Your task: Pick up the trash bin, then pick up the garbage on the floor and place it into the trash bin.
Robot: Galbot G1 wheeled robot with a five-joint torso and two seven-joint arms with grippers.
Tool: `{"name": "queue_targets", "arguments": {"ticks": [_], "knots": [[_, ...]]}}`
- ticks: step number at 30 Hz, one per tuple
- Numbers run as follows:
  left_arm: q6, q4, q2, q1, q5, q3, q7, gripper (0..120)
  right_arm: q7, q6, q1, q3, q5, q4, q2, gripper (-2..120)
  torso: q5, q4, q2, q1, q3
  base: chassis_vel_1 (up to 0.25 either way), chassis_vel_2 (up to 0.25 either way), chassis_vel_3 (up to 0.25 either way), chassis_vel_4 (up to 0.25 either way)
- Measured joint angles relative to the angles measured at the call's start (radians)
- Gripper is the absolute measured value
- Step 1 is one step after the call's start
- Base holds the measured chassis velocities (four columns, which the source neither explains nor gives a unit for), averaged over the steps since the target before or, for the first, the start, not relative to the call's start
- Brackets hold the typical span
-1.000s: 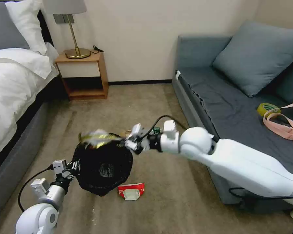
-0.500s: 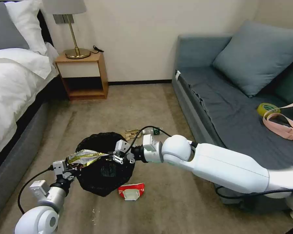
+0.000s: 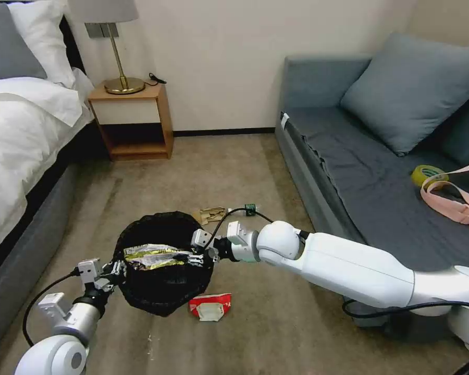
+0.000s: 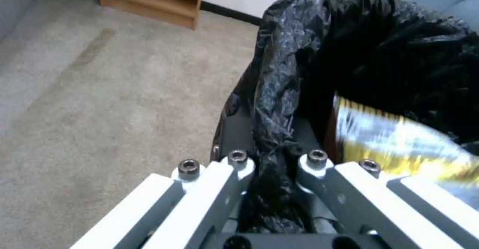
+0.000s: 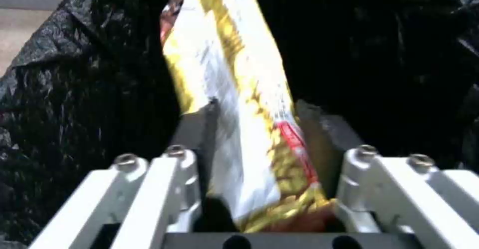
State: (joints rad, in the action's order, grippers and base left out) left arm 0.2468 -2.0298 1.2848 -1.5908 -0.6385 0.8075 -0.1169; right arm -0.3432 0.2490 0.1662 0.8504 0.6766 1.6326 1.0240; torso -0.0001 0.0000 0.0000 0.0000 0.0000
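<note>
My left gripper (image 4: 272, 166) fingers pinch the black-bag-lined round bin's (image 3: 164, 281) nine o'clock rim; my right gripper (image 3: 195, 256), at three o'clock, releases the gold crinkled snack wrapper (image 3: 153, 255) into the bin.

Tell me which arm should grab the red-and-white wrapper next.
Right, likely. The left tool is pinched on the trash bin rim. The right tool is releasing the gold wrapper into the bin, near the red-and-white wrapper.
</note>
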Motion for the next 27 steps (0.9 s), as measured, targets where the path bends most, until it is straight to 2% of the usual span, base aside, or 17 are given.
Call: {"name": "queue_targets", "arguments": {"ticks": [2, 5, 7, 8, 12, 15, 19, 22, 27], "knots": [[-0.001, 0.005, -0.001, 0.000, -0.002, 0.006, 0.000, 4, 0.002, 0.000, -0.002, 0.004, 0.001, -0.009, 0.011, 57, 0.0000, 0.0000, 0.000, 0.000, 0.000, 0.000, 0.000, 0.000, 0.000], [-0.001, 0.009, -0.002, 0.000, -0.003, 0.010, 0.000, 4, 0.003, 0.000, -0.004, 0.005, 0.000, -0.017, 0.020, 64, 0.0000, 0.0000, 0.000, 0.000, 0.000, 0.000, 0.000, 0.000, 0.000], [-0.004, 0.016, -0.005, 0.001, -0.003, 0.017, -0.001, 4, 0.003, -0.001, -0.008, 0.006, 0.000, -0.031, 0.037, 76, 0.0000, 0.0000, 0.000, 0.000, 0.000, 0.000, 0.000, 0.000, 0.000], [-0.004, 0.016, -0.005, 0.001, -0.003, 0.017, -0.001, 4, 0.003, -0.001, -0.008, 0.006, 0.000, -0.031, 0.037, 76, 0.0000, 0.0000, 0.000, 0.000, 0.000, 0.000, 0.000, 0.000, 0.000], [-0.007, 0.026, -0.006, 0.004, -0.004, 0.034, -0.002, 4, 0.006, -0.009, -0.009, -0.025, 0.013, -0.048, 0.054, 92, -0.0001, 0.0001, 0.000, 0.000, 0.000, 0.000, 0.000, 0.000, 0.000], [-0.007, 0.032, -0.006, 0.006, -0.013, 0.053, 0.001, 4, 0.016, -0.013, -0.008, -0.063, 0.035, -0.059, 0.059, 99, -0.0001, 0.0001, 0.000, 0.000, 0.000, 0.000, 0.000, 0.000, 0.000], [-0.006, 0.042, -0.006, 0.010, -0.035, 0.093, 0.007, 4, 0.029, -0.013, 0.002, -0.125, 0.061, -0.084, 0.063, 100, 0.0000, 0.0000, 0.000, 0.000, 0.000, 0.000, 0.000, 0.000, 0.000], [-0.004, 0.059, -0.011, 0.007, -0.063, 0.154, 0.005, 4, 0.026, -0.013, 0.021, -0.197, 0.080, -0.132, 0.063, 100, 0.0001, 0.0002, 0.000, 0.000, 0.000, 0.000, 0.000, 0.000, 0.000], [-0.005, 0.084, -0.028, -0.001, -0.085, 0.200, -0.005, 4, -0.002, -0.011, 0.051, -0.219, 0.095, -0.177, 0.035, 100, 0.0001, 0.0001, 0.000, 0.000, 0.000, 0.000, 0.000, 0.000, 0.000]]}}
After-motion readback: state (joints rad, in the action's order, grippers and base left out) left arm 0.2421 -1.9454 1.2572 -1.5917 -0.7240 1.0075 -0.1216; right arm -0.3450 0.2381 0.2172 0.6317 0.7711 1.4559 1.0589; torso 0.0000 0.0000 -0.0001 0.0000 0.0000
